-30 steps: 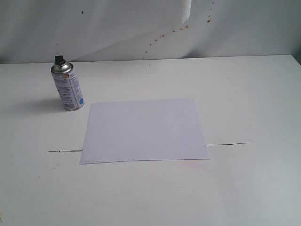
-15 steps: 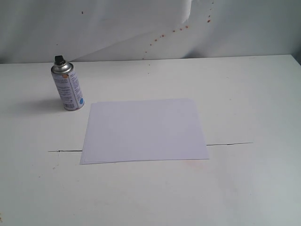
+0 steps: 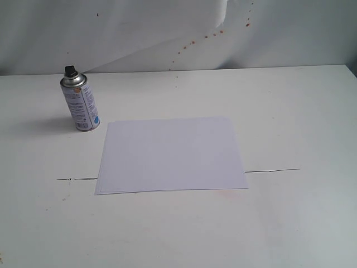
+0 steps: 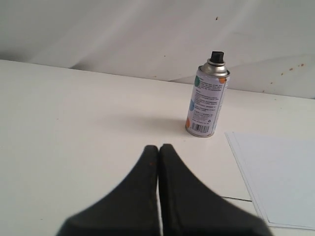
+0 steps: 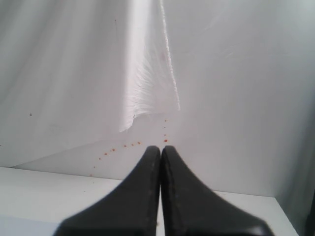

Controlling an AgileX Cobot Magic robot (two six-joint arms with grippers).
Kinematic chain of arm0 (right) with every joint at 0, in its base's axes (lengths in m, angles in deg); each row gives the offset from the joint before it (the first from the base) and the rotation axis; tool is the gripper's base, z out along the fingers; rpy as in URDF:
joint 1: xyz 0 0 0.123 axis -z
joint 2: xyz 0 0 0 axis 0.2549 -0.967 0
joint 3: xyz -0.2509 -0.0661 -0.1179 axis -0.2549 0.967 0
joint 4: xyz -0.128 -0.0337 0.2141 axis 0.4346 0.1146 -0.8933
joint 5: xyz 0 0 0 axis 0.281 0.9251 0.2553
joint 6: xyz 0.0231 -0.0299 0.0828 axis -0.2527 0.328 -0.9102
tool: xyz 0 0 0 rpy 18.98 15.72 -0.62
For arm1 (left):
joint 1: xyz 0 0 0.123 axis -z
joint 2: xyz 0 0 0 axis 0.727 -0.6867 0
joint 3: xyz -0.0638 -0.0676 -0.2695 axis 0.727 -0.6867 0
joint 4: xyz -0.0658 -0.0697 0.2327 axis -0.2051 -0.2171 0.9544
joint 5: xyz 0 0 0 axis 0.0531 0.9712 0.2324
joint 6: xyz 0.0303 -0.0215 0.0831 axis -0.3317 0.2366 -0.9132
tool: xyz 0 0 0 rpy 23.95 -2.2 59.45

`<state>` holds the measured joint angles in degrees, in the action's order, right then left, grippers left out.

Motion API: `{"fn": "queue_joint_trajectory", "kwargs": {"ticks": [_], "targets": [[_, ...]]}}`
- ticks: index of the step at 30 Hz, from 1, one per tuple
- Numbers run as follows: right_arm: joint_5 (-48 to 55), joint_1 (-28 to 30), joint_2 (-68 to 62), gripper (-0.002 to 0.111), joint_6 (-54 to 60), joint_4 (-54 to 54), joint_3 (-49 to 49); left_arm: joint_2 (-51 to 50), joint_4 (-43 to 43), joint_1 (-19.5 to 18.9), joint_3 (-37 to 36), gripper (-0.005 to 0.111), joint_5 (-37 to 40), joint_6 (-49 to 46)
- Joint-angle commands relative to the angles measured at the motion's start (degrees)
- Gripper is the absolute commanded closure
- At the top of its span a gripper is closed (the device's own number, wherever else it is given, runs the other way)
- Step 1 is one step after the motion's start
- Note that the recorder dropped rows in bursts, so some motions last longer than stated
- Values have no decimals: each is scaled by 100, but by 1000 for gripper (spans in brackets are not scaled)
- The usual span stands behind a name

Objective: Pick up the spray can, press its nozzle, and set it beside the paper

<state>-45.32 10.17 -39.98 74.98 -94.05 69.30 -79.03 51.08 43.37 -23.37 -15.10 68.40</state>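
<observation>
A white worktop [image 3: 290, 111] holds a silver spray can [image 3: 80, 103] standing upright at the far left, with its black nozzle [image 3: 70, 71] on top. The paper [image 3: 170, 154] lies flat in the middle, its far left corner near the can but apart. The left gripper [image 4: 158, 150] and right gripper [image 5: 161, 150] are empty, jaws clenched together.

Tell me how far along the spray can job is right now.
Nothing looks done yet. The spray can stands upright on the table by a corner of the paper, untouched. In hand: nothing; the left fingers and right fingers are shut and empty. Left: pick it up, press the nozzle, set it beside the paper.
</observation>
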Motion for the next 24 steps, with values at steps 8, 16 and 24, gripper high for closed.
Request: {"fn": "queue_joint_trajectory", "kwargs": {"ticks": [8,16,24], "targets": [[24,-19,31,108,13,-5,37,27,0,-16,-26,107,-92,-64],[24,-19,31,108,13,-5,37,27,0,-16,-26,107,-92,-64],[24,-19,31,108,13,-5,37,27,0,-16,-26,107,-92,-82]]}}
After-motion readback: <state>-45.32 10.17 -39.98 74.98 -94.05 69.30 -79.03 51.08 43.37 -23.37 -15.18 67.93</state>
